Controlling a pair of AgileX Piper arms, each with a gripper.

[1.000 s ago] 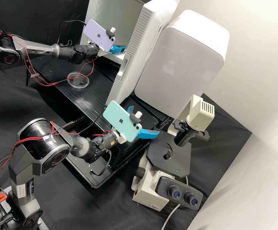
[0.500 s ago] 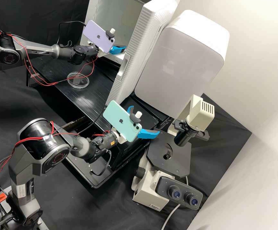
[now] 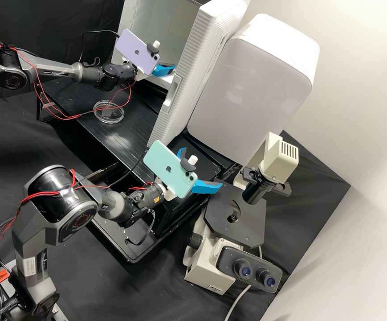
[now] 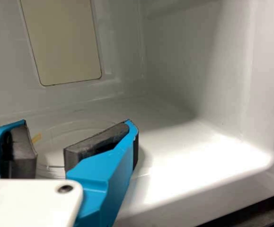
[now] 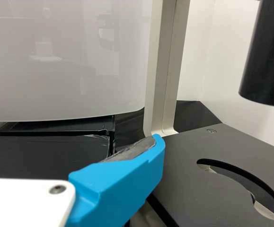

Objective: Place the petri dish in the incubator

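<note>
L gripper (image 4: 74, 128) sitting inside incubator (image 4: 212, 142), fingers part open, straddling faint clear round rim (image 4: 145, 163) on its floor. Petri dish (image 3: 108, 111) lying on bench (image 3: 128, 136), 8 o'clock of L gripper. R gripper (image 3: 207, 185) hovering by microscope stage (image 5: 212, 189); fully open.

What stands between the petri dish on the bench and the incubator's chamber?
Nothing on the bench lies between the petri dish and the incubator, whose door stands open. The left gripper, open, sits in the chamber mouth, and a faint clear round outline lies on the chamber floor under it; I cannot tell what that is.
</note>
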